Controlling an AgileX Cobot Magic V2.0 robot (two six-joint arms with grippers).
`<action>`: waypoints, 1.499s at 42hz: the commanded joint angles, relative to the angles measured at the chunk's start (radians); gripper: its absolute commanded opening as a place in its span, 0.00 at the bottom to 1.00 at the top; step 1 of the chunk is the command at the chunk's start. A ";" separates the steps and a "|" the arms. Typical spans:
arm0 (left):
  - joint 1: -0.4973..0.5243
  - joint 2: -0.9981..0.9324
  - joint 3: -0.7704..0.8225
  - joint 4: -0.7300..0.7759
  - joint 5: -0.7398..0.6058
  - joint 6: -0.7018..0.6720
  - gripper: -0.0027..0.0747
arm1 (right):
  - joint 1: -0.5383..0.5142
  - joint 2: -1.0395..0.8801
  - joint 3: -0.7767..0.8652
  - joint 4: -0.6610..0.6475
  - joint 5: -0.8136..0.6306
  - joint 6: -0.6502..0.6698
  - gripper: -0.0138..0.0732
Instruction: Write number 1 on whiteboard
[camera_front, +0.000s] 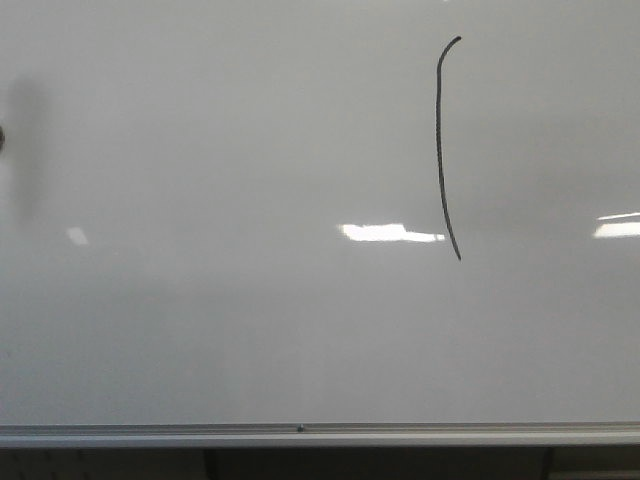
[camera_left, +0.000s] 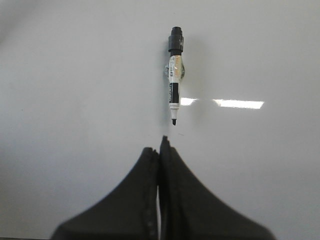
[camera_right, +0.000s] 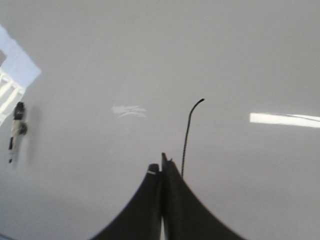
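1. Whiteboard (camera_front: 200, 330) filling the front view, silver frame edge (camera_front: 300, 432) along the bottom.
2. Number 1 (camera_front: 440, 150) drawn right of centre: thin black stroke, near vertical, slightly bowed, small hook on top.
3. Same stroke in the right wrist view, just beside the right gripper (camera_right: 162, 162); fingers pressed together, nothing between.
4. Left gripper (camera_left: 160, 147) likewise closed and empty.
5. Marker (camera_left: 174, 75) on the board ahead of it, uncapped, tip towards the fingers.
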 joint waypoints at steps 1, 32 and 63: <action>0.003 -0.017 0.024 -0.007 -0.081 -0.010 0.01 | -0.005 -0.027 0.051 0.048 -0.191 -0.011 0.09; 0.003 -0.017 0.024 -0.007 -0.081 -0.010 0.01 | -0.146 -0.323 0.409 -0.758 -0.158 0.682 0.09; 0.003 -0.017 0.024 -0.007 -0.081 -0.010 0.01 | -0.096 -0.323 0.410 -0.780 -0.147 0.682 0.09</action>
